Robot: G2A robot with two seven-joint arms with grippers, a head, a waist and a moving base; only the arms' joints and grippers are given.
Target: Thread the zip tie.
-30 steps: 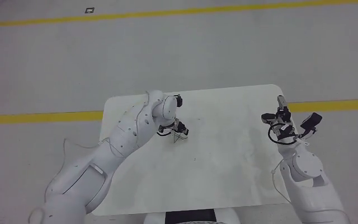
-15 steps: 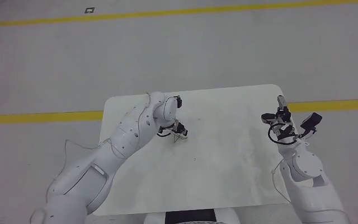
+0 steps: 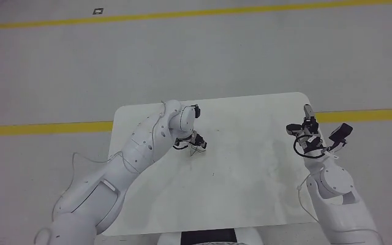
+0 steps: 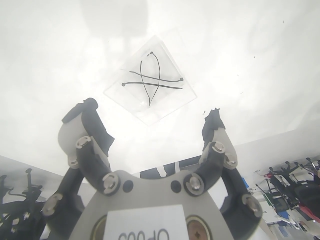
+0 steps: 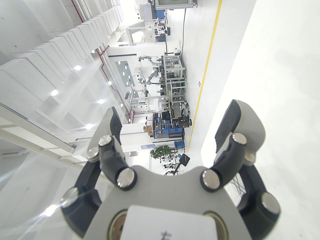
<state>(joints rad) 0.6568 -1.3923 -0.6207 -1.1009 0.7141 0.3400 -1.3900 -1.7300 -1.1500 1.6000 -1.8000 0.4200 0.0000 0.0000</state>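
Several thin black zip ties [image 4: 150, 82] lie crossed in a clear square tray [image 4: 172, 106] on the white table. My left gripper [image 4: 148, 114] hovers just above the tray, open, with nothing between its fingers. From above, the same gripper [image 3: 195, 142] sits over the tray [image 3: 195, 150] near the table's left middle. My right gripper [image 5: 172, 123] is open and holds nothing; it points out at the room, away from the table. In the top view it [image 3: 308, 122] stands raised at the table's right edge, far from the tray.
The white table [image 3: 245, 177] is bare between the two arms. Its right edge runs close beside the right arm. A yellow floor line [image 3: 61, 127] passes behind the table.
The left arm has shifted very slightly near the tray. The right arm has not moved.
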